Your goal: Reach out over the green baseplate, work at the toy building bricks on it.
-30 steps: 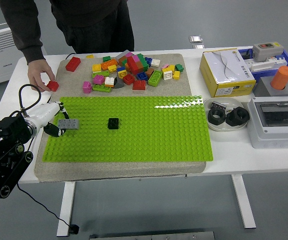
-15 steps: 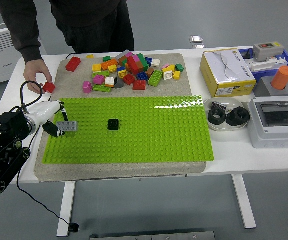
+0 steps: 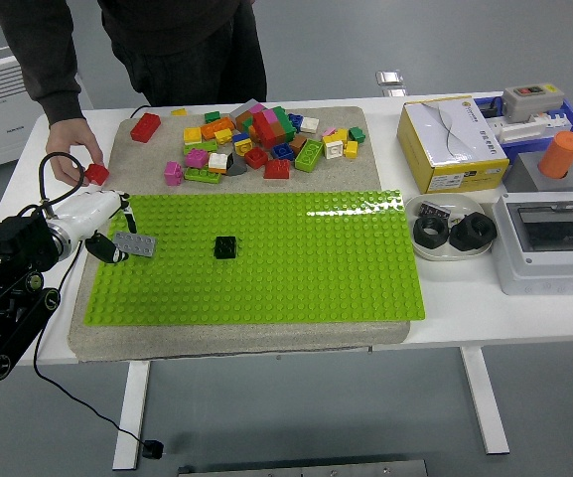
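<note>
A green baseplate (image 3: 266,258) lies on a grey mat across the middle of the table. Near its left edge a grey brick (image 3: 136,243) is tilted up, with my left hand (image 3: 107,238) shut on its left end. A small black brick (image 3: 226,246) stands on the plate a little to the right. A heap of loose coloured bricks (image 3: 256,139) sits on the mat behind the plate. A person's hand (image 3: 72,159) at the far left holds a small red brick (image 3: 96,175) near the table's left edge.
A lone red brick (image 3: 145,126) lies at the mat's back left. To the right stand a yellow-and-white box (image 3: 450,144), a white dish with black rings (image 3: 452,231), a grey enclosure (image 3: 554,243) and an orange cylinder (image 3: 562,154).
My left hand has lifted and drawn slightly back with the grey brick, which now tilts. The person's hand moved the small red brick toward the left edge.
</note>
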